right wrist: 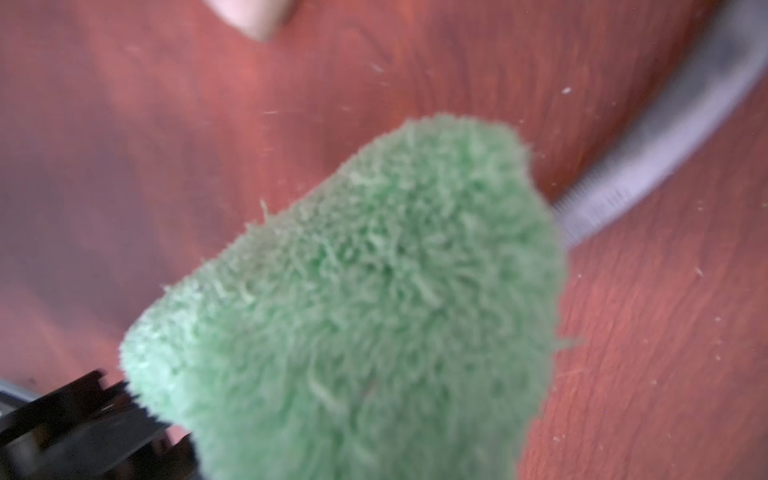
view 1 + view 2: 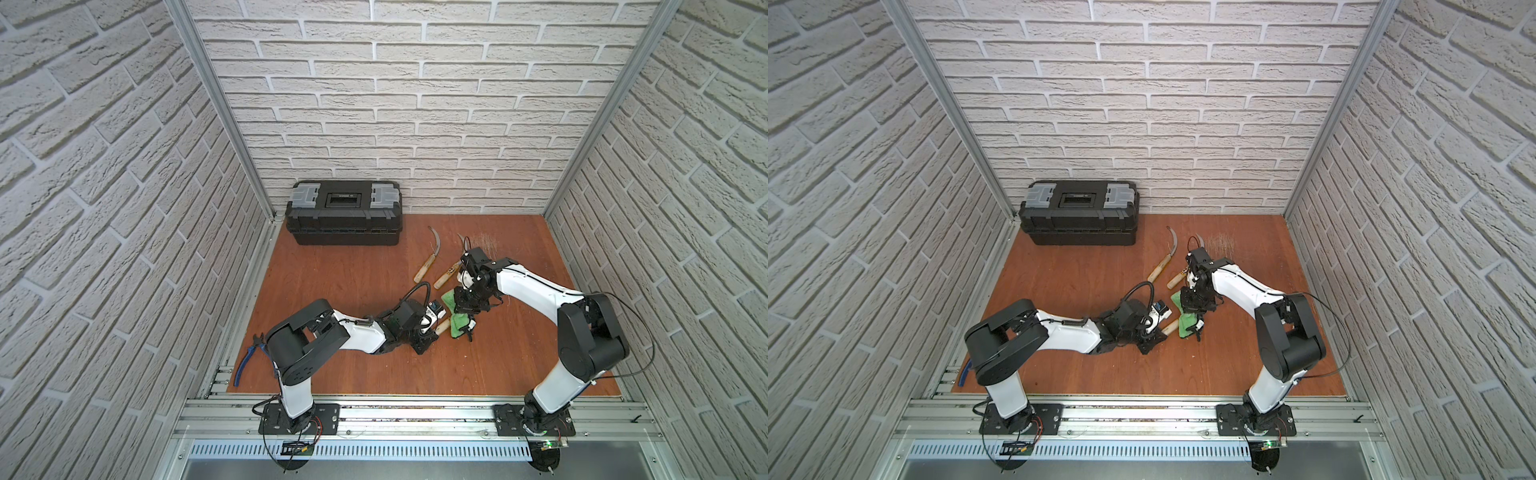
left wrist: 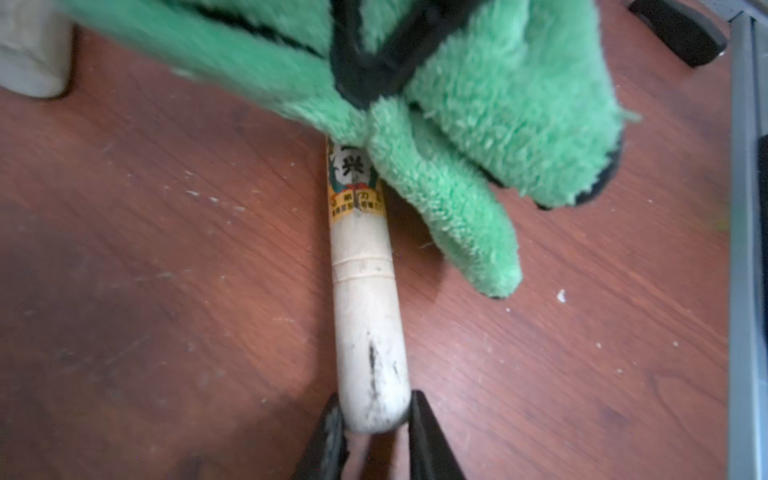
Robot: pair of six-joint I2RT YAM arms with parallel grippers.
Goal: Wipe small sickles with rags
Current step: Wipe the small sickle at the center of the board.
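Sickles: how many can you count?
3. First sickle right of the toolbox; second sickle beside it, partly hidden; third sickle in the left gripper, blade under the rag.

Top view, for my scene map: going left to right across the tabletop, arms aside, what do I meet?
In order: blue-handled pliers → black toolbox → leftmost sickle → green rag. Left out: the held sickle and the second sickle, which overlap the rag's span.
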